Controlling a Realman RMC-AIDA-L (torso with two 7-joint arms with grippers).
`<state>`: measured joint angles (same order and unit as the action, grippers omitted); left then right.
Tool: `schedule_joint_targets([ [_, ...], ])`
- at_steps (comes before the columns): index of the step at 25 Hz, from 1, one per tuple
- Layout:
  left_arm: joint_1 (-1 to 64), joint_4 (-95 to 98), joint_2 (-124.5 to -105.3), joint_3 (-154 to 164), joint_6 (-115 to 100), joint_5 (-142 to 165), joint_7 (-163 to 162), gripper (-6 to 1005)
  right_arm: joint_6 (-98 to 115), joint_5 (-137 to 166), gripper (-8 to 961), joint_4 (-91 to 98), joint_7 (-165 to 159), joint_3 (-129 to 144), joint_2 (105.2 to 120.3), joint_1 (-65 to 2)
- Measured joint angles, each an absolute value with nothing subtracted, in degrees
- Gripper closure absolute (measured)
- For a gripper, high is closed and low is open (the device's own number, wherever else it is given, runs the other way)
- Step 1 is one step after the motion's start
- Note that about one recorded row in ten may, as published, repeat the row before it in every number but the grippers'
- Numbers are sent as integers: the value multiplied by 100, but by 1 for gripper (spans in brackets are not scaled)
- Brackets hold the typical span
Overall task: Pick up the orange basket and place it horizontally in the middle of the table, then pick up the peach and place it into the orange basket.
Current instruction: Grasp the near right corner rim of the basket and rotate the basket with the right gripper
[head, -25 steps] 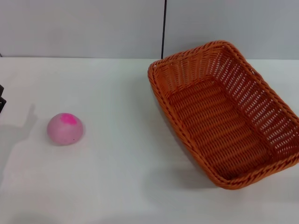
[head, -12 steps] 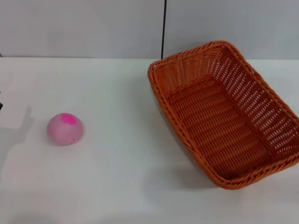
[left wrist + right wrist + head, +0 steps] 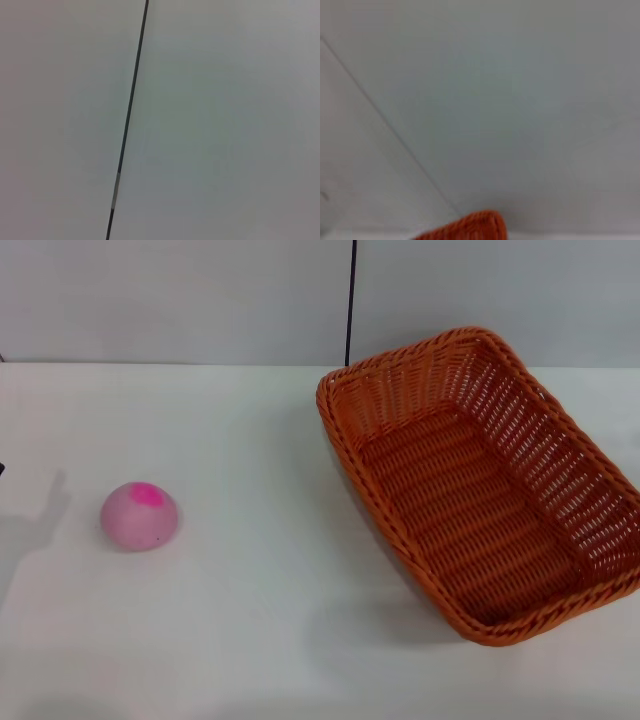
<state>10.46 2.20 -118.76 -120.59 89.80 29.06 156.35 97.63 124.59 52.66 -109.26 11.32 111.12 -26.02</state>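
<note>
Grippers: neither left nor right shows in any view, state can't be told.
Head view: orange basket (image 3: pixel 480 490) sits angled on the worktop (image 3: pixel 270 620), by its right edge, toward the far side, upright, nothing in it.
Head view: peach (image 3: pixel 140 516) near the left edge, well apart from the basket.
Left wrist view: only grey wall with a dark seam (image 3: pixel 127 120).
Right wrist view: wall, plus a sliver of basket rim (image 3: pixel 467 227).

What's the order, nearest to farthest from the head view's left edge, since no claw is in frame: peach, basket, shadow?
Neither claw shows, so this is ranked from the left edge.
1. shadow, far left on the table
2. peach, left of centre
3. basket, right side
</note>
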Motion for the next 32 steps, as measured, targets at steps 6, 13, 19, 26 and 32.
schedule_joint_targets([
  [6, 1035, 220, -11875, -12059, 8978, 2895, 15635, 177, 9755, 13322, 188, 5240, -11740, 1809, 10922, -3280],
  [13, 1028, 220, -11880, -12058, 8971, 2890, 15636, 179, 9454, 13829, 200, 4899, -12546, 2883, 10888, -3785],
  [19, 1029, 220, -11883, -12058, 8965, 2894, 15636, 180, 9223, 13841, 209, 4552, -12721, 3098, 10898, -3903],
  [26, 1029, 220, -11883, -12058, 8964, 2921, 15636, 181, 8562, 13847, 220, 4006, -12746, 3585, 10939, -4013],
  [32, 1029, 220, -11883, -12058, 8964, 2925, 15636, 182, 8070, 13850, 230, 3611, -12747, 3870, 11003, -4184],
])
